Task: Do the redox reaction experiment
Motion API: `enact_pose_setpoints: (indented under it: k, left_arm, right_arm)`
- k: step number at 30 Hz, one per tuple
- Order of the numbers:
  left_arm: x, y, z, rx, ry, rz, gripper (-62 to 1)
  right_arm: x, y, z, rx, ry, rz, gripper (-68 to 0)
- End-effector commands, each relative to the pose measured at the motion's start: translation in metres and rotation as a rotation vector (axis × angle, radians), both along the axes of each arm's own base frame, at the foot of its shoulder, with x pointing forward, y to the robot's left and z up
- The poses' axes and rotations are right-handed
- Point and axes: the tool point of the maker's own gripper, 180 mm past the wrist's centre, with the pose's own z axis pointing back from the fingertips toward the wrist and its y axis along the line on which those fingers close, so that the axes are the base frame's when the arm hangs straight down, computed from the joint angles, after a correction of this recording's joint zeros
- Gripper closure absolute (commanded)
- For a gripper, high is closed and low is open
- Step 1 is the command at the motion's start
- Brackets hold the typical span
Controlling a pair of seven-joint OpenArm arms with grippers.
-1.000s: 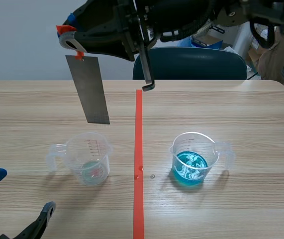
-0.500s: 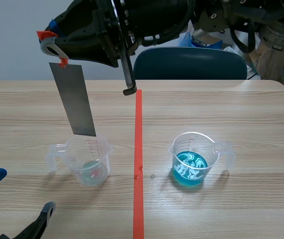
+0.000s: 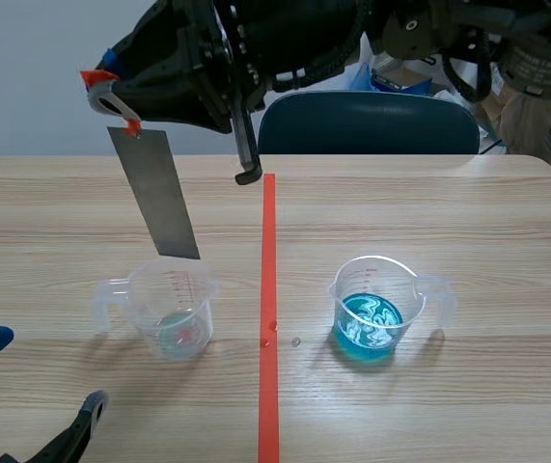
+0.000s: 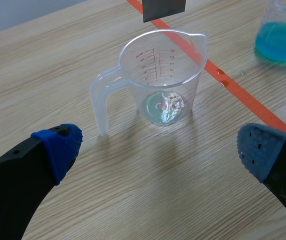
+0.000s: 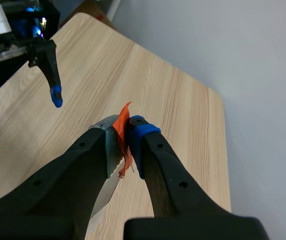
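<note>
While L tool (image 4: 159, 147) gapes wide, R tool (image 5: 124, 132) clamps metal strip (image 3: 155, 193) by tab.

Bright, even light; soft, faint shadows

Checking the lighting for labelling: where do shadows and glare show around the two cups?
Scene view: faint soft shadows lie beside the left cup and the right cup; white glints cover the blue liquid. Left wrist view: pale shadow by the left cup, small glints in its bottom. Right wrist view: the metal strip looks dull, no glare.
</note>
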Motion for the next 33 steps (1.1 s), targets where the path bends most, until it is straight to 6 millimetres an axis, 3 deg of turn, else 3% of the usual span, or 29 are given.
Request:
enact_pose_setpoints:
  k: [1,33]
  left_arm:
    - [0.0041,-0.0034,0.0089,-0.016,-0.031,-0.004,-62.3]
    - [0.0041,-0.0034,0.0089,-0.016,-0.031,-0.004,-62.3]
  right_arm:
    - [-0.0053,0.0072,0.0171,0.04,0.002,0.032,-0.8]
    - [-0.0133,0.0142,0.0122,0.031,0.045,0.05,-0.8]
